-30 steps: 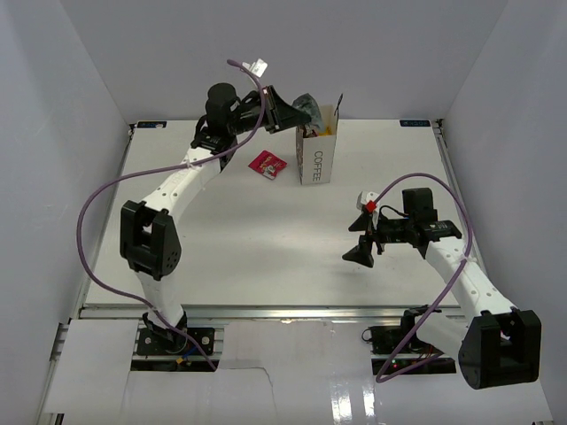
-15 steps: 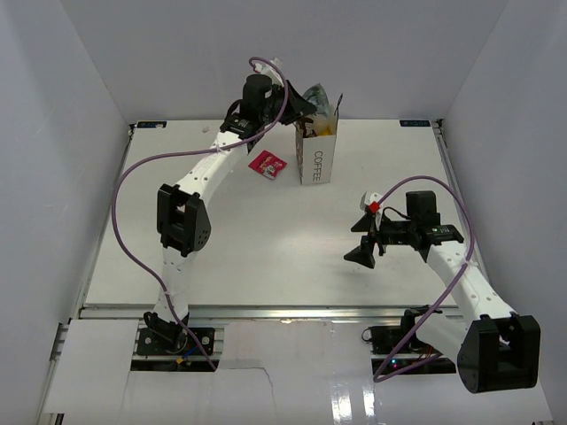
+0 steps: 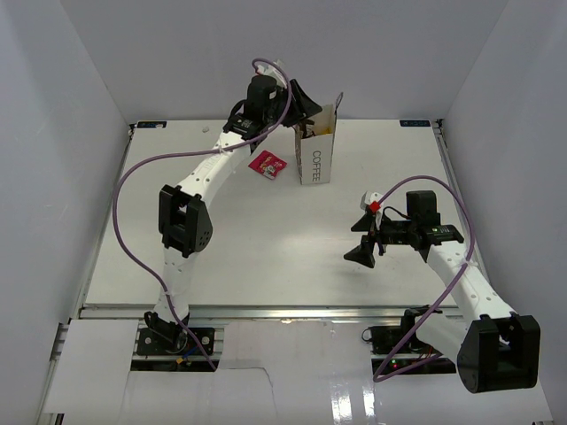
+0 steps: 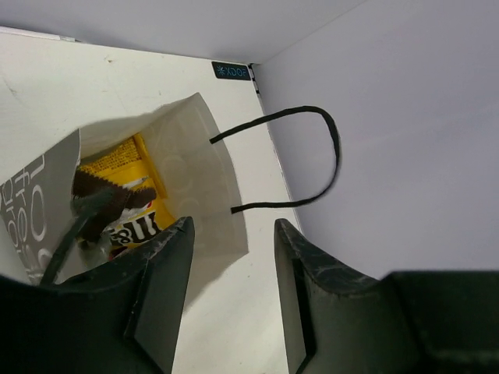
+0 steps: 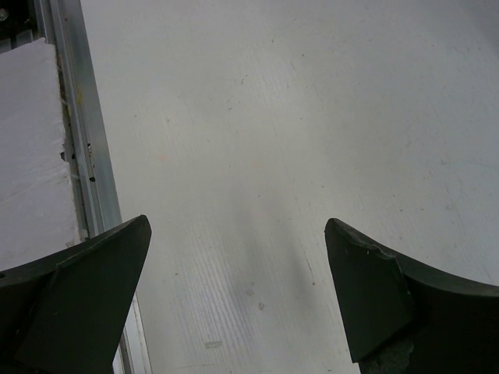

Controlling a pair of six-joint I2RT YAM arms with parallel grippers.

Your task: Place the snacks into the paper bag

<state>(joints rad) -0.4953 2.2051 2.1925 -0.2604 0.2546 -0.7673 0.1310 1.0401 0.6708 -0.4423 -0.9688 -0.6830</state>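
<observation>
The white paper bag (image 3: 317, 159) marked "COFFEE" stands upright at the back of the table. My left gripper (image 3: 306, 104) hovers just over its left rim, open, with nothing between the jaws. The left wrist view looks down into the bag (image 4: 199, 167), where a yellow snack packet (image 4: 125, 167) lies; my left gripper (image 4: 232, 234) sits at the mouth's edge. A pink-red snack packet (image 3: 267, 165) lies flat on the table left of the bag. My right gripper (image 3: 361, 250) hangs open and empty over bare table at the right, also shown in its wrist view (image 5: 238, 234).
The bag's thin black handle (image 4: 312, 156) loops out towards the right-hand wall. White walls enclose the table on the left, back and right. A metal rail (image 5: 78, 125) runs along the table's near edge close to my right gripper.
My left arm swung right to the bag's mouth with a silver-grey packet, then opened its jaws; the packet no longer shows at the gripper. The right arm stayed still.
</observation>
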